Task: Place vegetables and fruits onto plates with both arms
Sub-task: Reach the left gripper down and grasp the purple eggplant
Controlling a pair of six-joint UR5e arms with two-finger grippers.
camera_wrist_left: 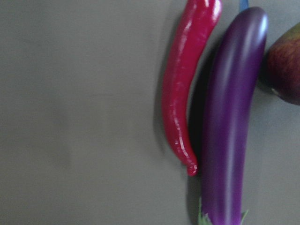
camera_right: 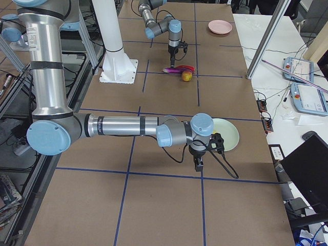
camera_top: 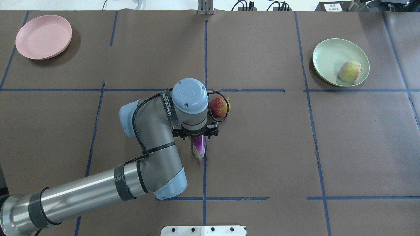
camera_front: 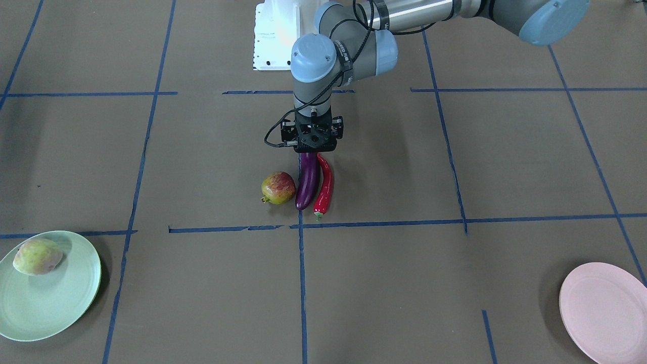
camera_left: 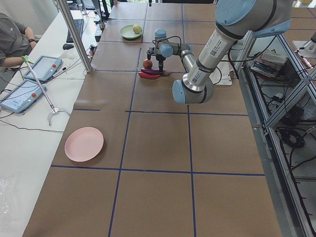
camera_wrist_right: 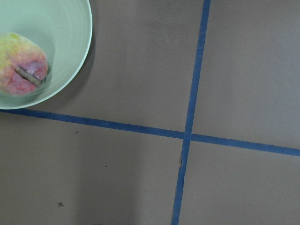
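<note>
The purple eggplant (camera_front: pixel 307 184) lies mid-table with the red chili (camera_front: pixel 324 189) alongside it and the pomegranate (camera_front: pixel 278 188) on its other side. My left gripper (camera_front: pixel 314 151) hangs straight over the eggplant's cap end (camera_top: pixel 199 150). I cannot tell whether it is open or shut. The left wrist view shows the chili (camera_wrist_left: pixel 185 93) and the eggplant (camera_wrist_left: pixel 229 126) side by side. The yellow-green fruit (camera_top: pixel 349 71) lies on the mint green plate (camera_top: pixel 328 55). The pink plate (camera_top: pixel 43 36) holds nothing. My right gripper (camera_right: pixel 199 165) hangs beside the green plate (camera_right: pixel 230 136); I cannot tell its state.
The white robot base (camera_front: pixel 273 35) stands at the table's robot-side edge. Blue tape lines (camera_front: pixel 302 283) cross the brown tabletop. A side table with tablets (camera_left: pixel 22 94) and a metal pole (camera_left: pixel 74 34) stand along the operators' side.
</note>
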